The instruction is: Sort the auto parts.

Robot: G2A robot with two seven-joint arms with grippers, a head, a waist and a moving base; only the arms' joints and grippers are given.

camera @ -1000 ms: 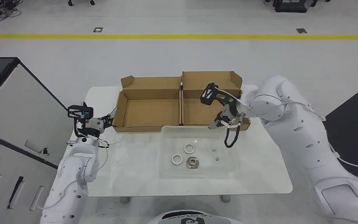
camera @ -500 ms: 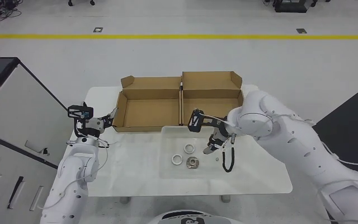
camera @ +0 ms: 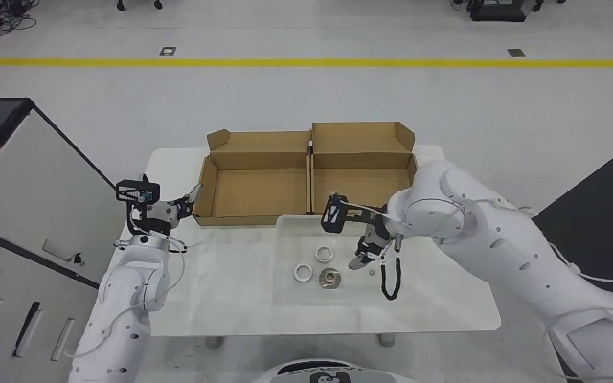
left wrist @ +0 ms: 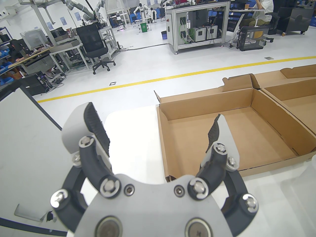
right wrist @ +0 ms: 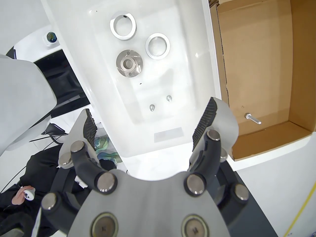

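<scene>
Left pincer [left wrist: 155, 118] hangs spread and empty beside the left cardboard box [camera: 257, 184], the white tray [camera: 287, 292] on the table [camera: 460, 297] holds two rings [right wrist: 123, 25], a flanged disc [right wrist: 129, 63] and two small bolts [right wrist: 152, 107] below the spread, empty right pincer [right wrist: 149, 110], and one long bolt [right wrist: 252, 119] lies in the right box [right wrist: 256, 50].

No lettering can be read; the pale label [right wrist: 168, 134] on the white tray [right wrist: 74, 25] looks blank.

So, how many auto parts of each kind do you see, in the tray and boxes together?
Rings in the tray: 2
Flanged disc in the tray: 1
Small fasteners in the tray: 2
Bolt in the box: 1
Total: 6
</scene>
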